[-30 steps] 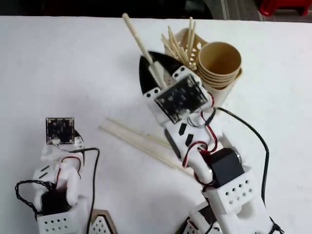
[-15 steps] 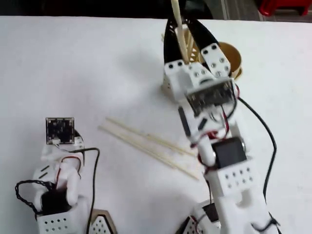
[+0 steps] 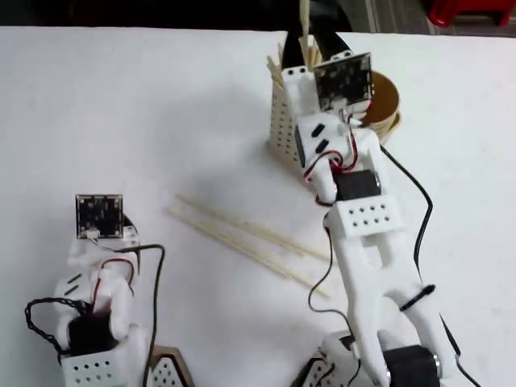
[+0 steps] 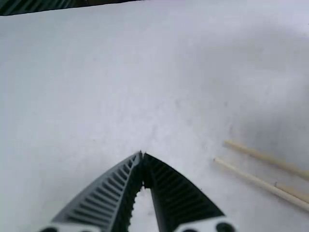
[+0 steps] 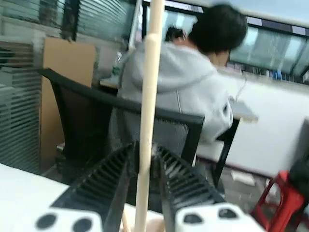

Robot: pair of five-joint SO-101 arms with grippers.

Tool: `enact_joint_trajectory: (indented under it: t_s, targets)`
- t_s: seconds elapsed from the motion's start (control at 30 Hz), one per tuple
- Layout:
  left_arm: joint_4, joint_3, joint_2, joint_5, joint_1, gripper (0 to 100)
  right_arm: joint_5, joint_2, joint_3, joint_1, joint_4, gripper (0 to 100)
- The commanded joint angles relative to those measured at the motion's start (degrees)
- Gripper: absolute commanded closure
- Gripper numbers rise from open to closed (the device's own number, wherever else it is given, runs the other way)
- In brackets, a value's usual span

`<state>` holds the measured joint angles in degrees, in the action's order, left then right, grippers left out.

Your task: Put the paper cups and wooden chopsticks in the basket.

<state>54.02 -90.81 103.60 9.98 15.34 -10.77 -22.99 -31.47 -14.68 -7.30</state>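
My right gripper (image 3: 310, 39) is over the white perforated basket (image 3: 280, 122) at the back of the table, shut on a wooden chopstick (image 3: 304, 14) that stands nearly upright. In the right wrist view that chopstick (image 5: 148, 92) runs up between the fingertips of the right gripper (image 5: 145, 149). Several chopsticks (image 3: 280, 64) stand in the basket, and a stack of paper cups (image 3: 387, 103) shows on its right side. A few loose chopsticks (image 3: 250, 236) lie on the white table's middle. My left gripper (image 4: 143, 157) is shut on nothing, low over bare table, with the loose chopsticks (image 4: 264, 169) off to one side.
The left arm's camera board (image 3: 99, 215) sits at the front left. The right arm (image 3: 367, 242) and its black cable (image 3: 427, 218) stretch along the right side, over the ends of the loose chopsticks. The table's far edge (image 3: 161, 28) runs just behind the basket.
My right arm has swung right and forward with the chopstick, from the basket's left side to above it, turning the stick upright. The left arm has stayed still.
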Motion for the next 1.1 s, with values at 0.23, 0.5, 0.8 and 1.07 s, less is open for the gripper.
enact_joint_trajectory:
  t_s: [0.23,0.5,0.8,1.07]
  targets:
    - [-1.32,0.53,0.75,0.26,0.13,97,3.16,-8.84,1.58,-0.04,7.08,88.7]
    - [-1.32,0.53,0.75,0.26,0.13,97,1.05,-25.01,1.23,-0.13,32.66,97.9]
    - [-1.32,0.79,0.75,0.70,0.13,97,-5.10,-32.75,1.05,0.48,64.57,97.8]
    - [-0.79,4.22,0.48,4.13,-0.40,97,-5.10,-32.75,-8.35,1.45,71.87,97.5]
